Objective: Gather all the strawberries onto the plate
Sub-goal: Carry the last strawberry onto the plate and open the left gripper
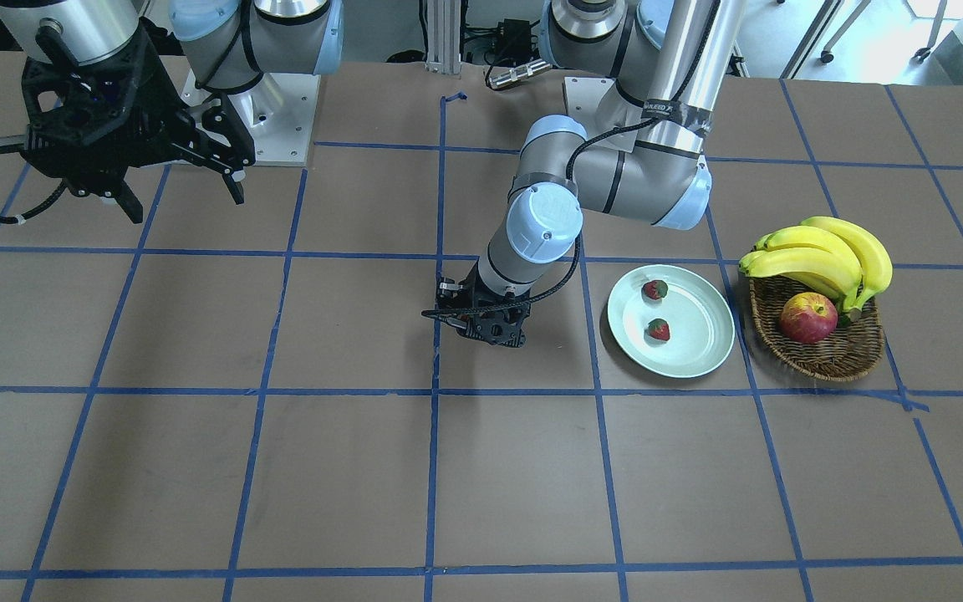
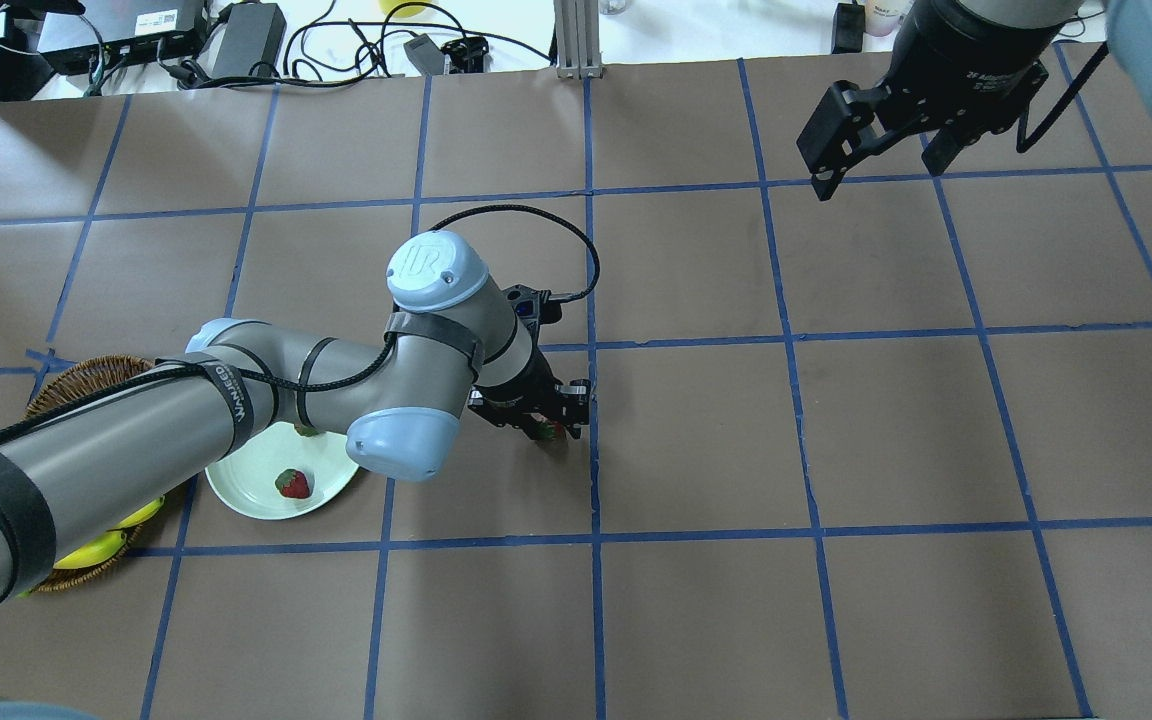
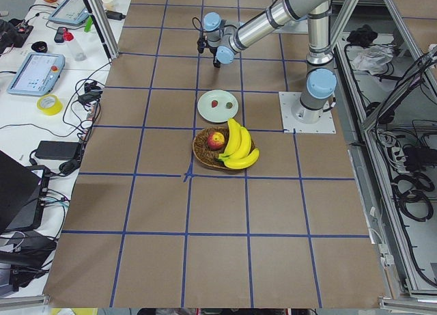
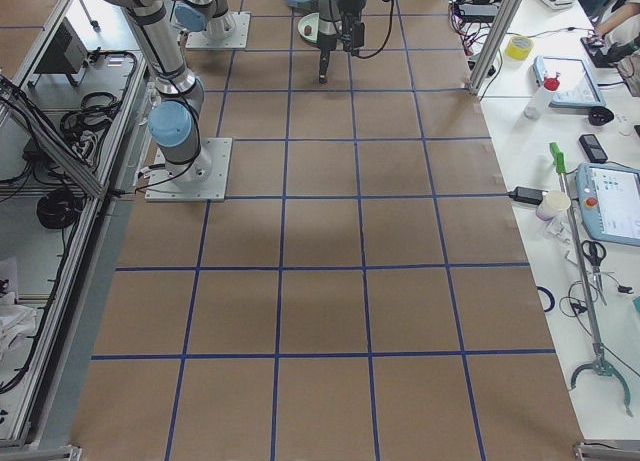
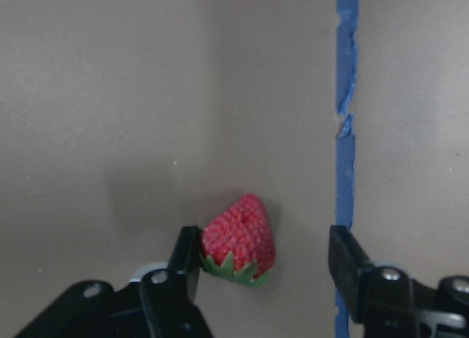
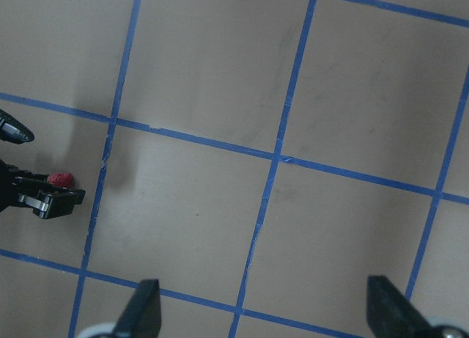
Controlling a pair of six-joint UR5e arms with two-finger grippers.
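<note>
Exterior front-facing view gives you the count: three small red strawberries with green caps, one round pale mint-green plate (image 1: 703,339), one brown wicker basket (image 1: 824,361) just beside the plate holding one red-yellow apple (image 1: 807,318) and one bunch of yellow bananas (image 1: 833,251). Two berries (image 1: 655,289) (image 1: 659,329) lie on the plate. Everything sits on a brown paper-covered table (image 1: 281,468) gridded with blue tape; side benches carry tablets and cables. The third strawberry (image 5: 238,239) lies on the table near the plate, opposite the basket, between the left arm's fingers (image 5: 189,257), which are spread; it sits against one, clear of the other. The right arm's fingers (image 6: 143,309) are spread and hold nothing, well apart from the plate.
</note>
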